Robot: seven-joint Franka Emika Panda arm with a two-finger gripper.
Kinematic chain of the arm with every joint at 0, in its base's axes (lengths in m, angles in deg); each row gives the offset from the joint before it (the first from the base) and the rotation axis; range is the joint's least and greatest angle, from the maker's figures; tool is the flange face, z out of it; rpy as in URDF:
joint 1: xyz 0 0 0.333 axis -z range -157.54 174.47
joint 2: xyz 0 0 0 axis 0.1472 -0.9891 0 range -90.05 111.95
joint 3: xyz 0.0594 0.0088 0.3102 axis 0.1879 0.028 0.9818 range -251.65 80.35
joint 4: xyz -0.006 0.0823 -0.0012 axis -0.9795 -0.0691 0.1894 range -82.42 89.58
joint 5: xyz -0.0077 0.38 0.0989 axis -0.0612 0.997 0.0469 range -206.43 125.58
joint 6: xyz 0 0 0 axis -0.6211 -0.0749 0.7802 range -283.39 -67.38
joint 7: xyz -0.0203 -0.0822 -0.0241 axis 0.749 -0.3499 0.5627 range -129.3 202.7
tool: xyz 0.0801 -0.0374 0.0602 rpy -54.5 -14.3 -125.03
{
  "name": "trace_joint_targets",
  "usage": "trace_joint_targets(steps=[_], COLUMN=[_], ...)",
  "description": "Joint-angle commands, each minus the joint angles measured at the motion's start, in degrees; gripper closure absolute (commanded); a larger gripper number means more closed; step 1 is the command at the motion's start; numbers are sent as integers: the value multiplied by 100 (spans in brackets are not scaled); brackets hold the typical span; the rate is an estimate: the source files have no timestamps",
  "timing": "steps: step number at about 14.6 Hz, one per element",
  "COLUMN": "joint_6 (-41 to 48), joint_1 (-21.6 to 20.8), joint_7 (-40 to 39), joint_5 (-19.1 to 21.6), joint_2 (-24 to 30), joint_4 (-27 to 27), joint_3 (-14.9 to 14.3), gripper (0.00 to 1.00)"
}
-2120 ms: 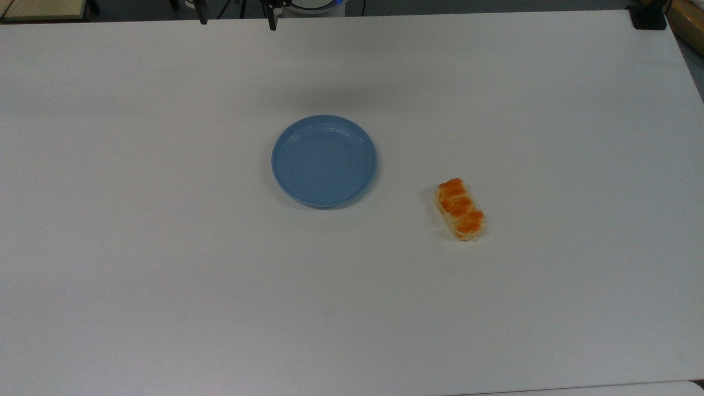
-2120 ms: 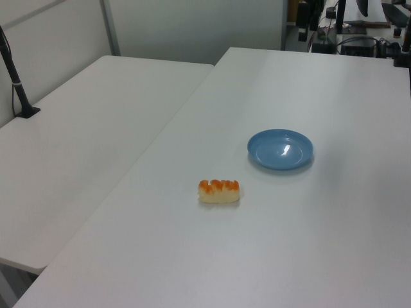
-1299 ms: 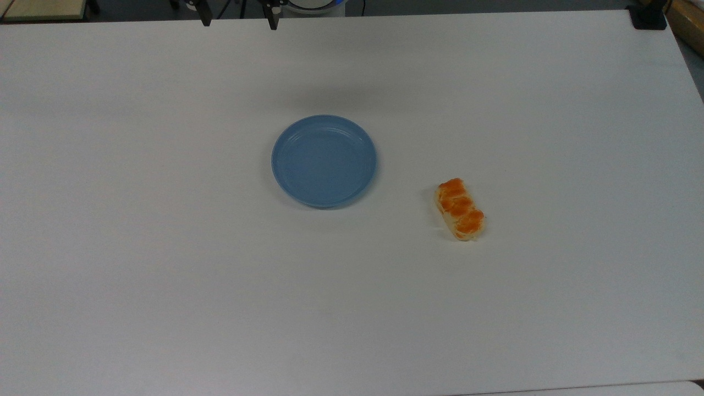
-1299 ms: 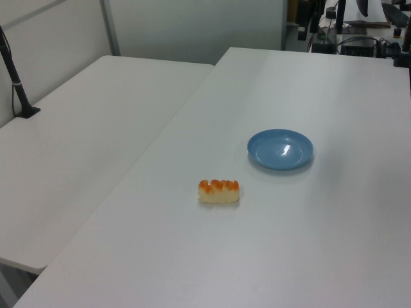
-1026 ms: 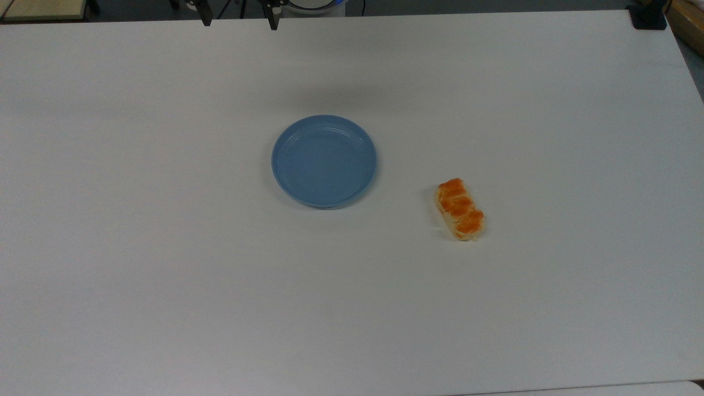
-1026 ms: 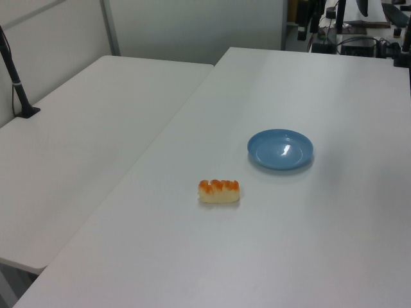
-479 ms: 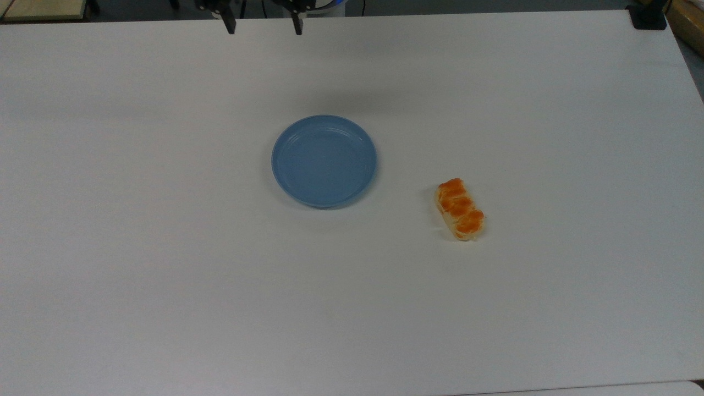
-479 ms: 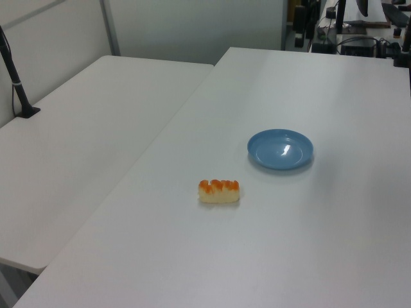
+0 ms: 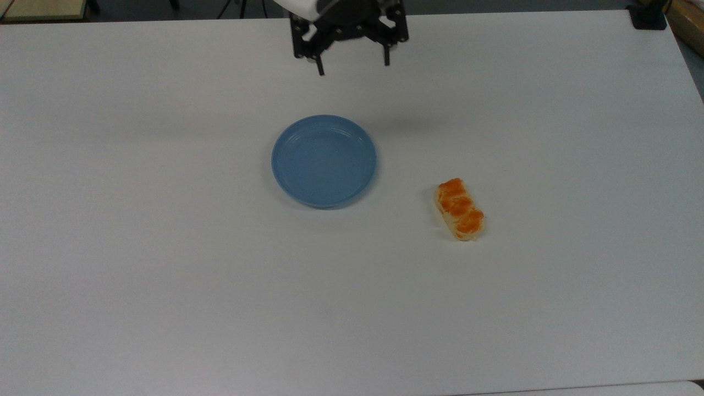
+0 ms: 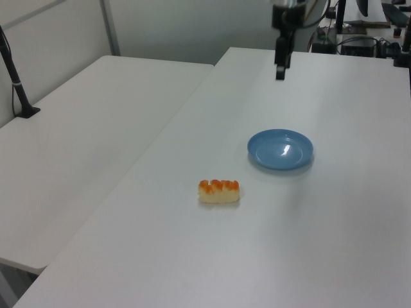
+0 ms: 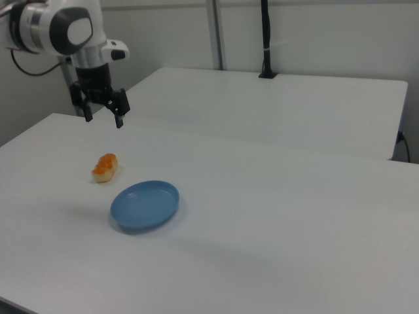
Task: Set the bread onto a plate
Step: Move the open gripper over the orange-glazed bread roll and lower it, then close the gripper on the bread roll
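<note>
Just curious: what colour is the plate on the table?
Plain glossy blue; the plate shows best in the top view.

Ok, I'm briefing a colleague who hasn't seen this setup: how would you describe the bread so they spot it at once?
Start at the big white table and find the round blue plate near its middle. In the top view, the bread lies on the bare tabletop to the plate's lower right, not touching it. It is a small oblong braided roll with glossy orange-brown lumps on top and pale sides, the only warm-coloured thing there.

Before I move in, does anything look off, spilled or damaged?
Nothing stands out. The bread lies intact on the table, apart from the upright plate. The open tool hangs above the table, holding nothing.
</note>
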Motion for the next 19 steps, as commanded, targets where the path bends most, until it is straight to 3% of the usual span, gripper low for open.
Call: trace_joint_targets(steps=[1, 5, 9, 12, 17, 19], joint_6=[-827, -1600, -2462, -2657, -3202, -3211], joint_1=[-640, -1053, -1309, -1493, -1529, -1564], joint_7=[131, 447, 1036, 1089, 1405, 1520], joint_5=[-105, -307, -782, -914, -1036, -1142], joint_2=[-878, -1599, -2145, -2583, -2980, -3025], joint_4=[-166, -315, -359, -639, -799, -799], joint_3=[-139, -139, -139, -139, -122, -113], gripper=[0, 0, 0, 0, 0, 10])
